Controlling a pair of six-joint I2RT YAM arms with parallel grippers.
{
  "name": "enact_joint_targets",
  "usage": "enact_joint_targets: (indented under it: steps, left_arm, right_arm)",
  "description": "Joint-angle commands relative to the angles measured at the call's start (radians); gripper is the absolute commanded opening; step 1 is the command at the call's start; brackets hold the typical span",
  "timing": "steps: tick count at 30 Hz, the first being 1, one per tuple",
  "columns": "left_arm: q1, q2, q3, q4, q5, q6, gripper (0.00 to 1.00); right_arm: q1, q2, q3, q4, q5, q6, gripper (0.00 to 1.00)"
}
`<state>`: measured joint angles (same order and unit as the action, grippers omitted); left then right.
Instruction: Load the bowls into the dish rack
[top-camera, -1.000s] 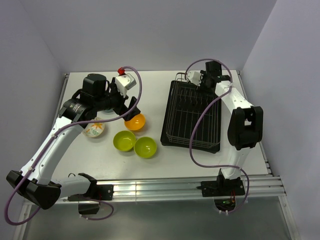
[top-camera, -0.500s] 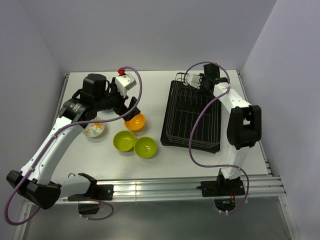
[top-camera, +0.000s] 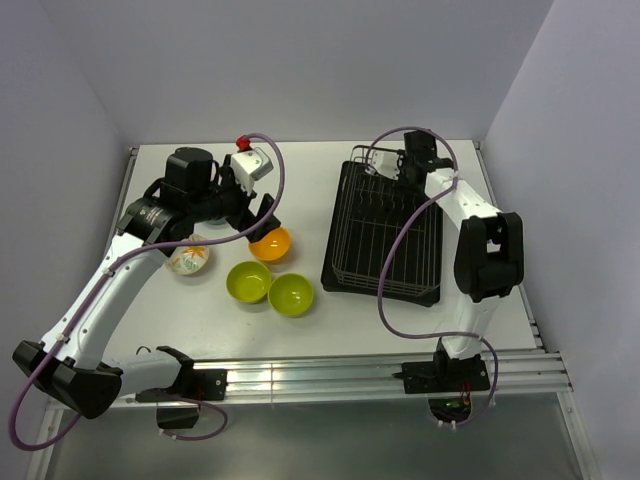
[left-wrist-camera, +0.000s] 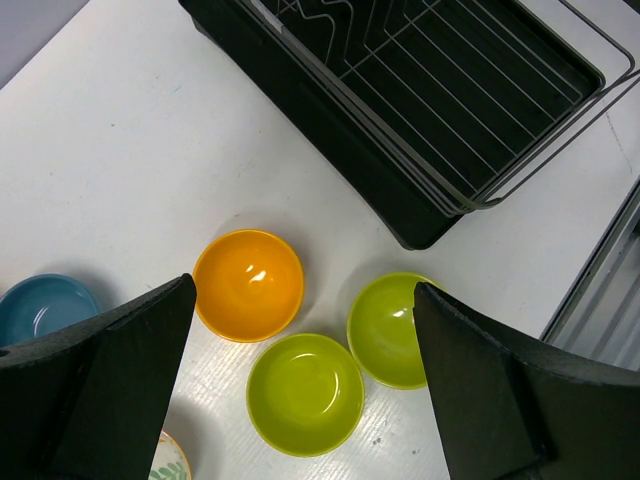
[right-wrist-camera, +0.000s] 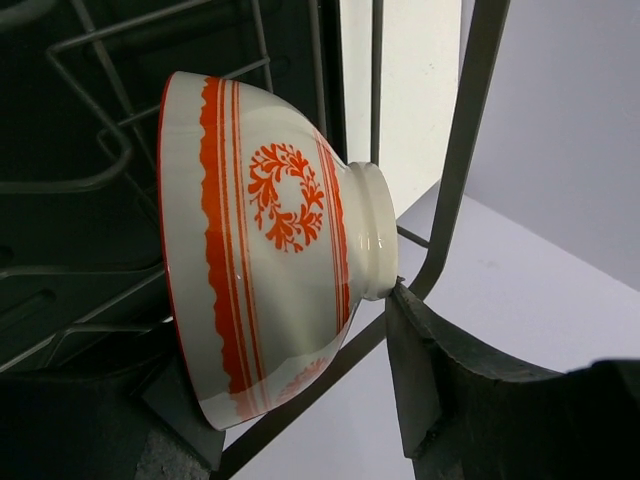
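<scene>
My right gripper (right-wrist-camera: 290, 370) is shut on a white bowl (right-wrist-camera: 270, 240) with orange-red bands. The bowl stands on edge among the wires at the far end of the black dish rack (top-camera: 385, 235), with one finger against its foot and the other at its rim. My left gripper (left-wrist-camera: 302, 290) hangs open above the bowls on the table. Below it are an orange bowl (left-wrist-camera: 248, 285), two lime green bowls (left-wrist-camera: 305, 393) (left-wrist-camera: 393, 330) and a blue bowl (left-wrist-camera: 45, 310). A cream-white bowl (top-camera: 188, 260) with coloured marks lies to their left.
A small red object (top-camera: 241, 141) sits on top of the left arm's wrist. The rack's near corner (left-wrist-camera: 420, 225) lies close to the green bowls. Purple cables loop over both arms.
The right gripper's jaws have narrowed onto the white bowl, and that wrist has shifted slightly toward the rack's near end. The left arm and the table bowls have not moved.
</scene>
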<state>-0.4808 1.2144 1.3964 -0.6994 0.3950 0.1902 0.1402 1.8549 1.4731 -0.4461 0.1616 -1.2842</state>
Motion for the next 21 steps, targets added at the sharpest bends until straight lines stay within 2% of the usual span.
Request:
enact_joint_targets:
  steps: [1, 3, 6, 7, 8, 21]
  left_arm:
    - [0.005, -0.027, 0.003, 0.026, 0.001, 0.014, 0.96]
    - [0.004, -0.029, 0.001, 0.024, -0.001, 0.017, 0.96]
    - [0.005, -0.032, 0.003, 0.024, -0.002, 0.017, 0.96]
    - [0.004, -0.032, 0.001, 0.023, -0.002, 0.017, 0.96]
    - [0.005, -0.030, 0.001, 0.021, -0.002, 0.017, 0.96]
    - [0.005, -0.018, 0.013, 0.017, -0.002, 0.022, 0.96]
  right_arm:
    - [0.016, -0.042, -0.031, -0.046, 0.007, -0.004, 0.56]
    - [0.019, -0.048, -0.039, -0.051, 0.009, -0.001, 0.61]
    - [0.024, -0.057, -0.051, -0.054, 0.016, 0.003, 0.63]
    - [0.025, -0.066, -0.063, -0.055, 0.015, 0.002, 0.70]
    - [0.025, -0.069, -0.069, -0.054, 0.018, 0.003, 0.71]
    - [0.059, -0.148, -0.175, -0.069, 0.026, 0.017, 0.73]
